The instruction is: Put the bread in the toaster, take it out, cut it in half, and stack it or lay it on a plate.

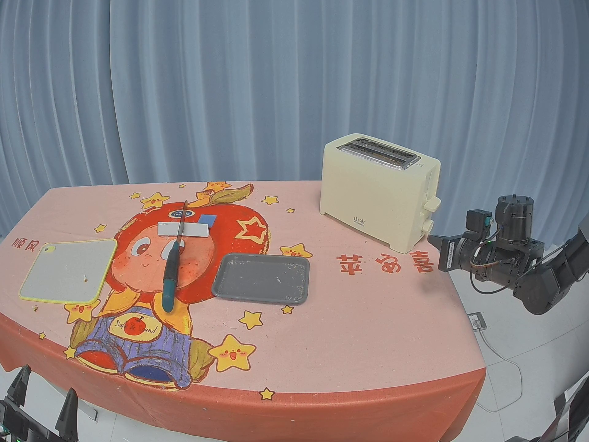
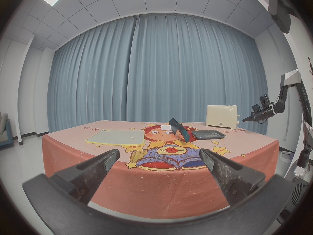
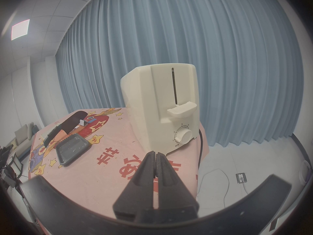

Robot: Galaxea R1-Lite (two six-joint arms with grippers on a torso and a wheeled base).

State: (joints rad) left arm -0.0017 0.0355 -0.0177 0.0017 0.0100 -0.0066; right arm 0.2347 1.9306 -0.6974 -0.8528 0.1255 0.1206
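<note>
Cream plastic two-slot toaster (image 1: 377, 191) sits far right on the pink-clothed table (image 1: 368, 339). Its side lever (image 3: 182, 109) is low, so we judge the bread's down inside. Right gripper (image 3: 156, 154) is pinched shut and empty, aimed at that lever — likely a fingertip push. Left gripper (image 2: 159, 154) is near-left, jaws wide.

left pincer (image 2: 159, 154) spread, right pincer (image 3: 156, 154) closed
</note>
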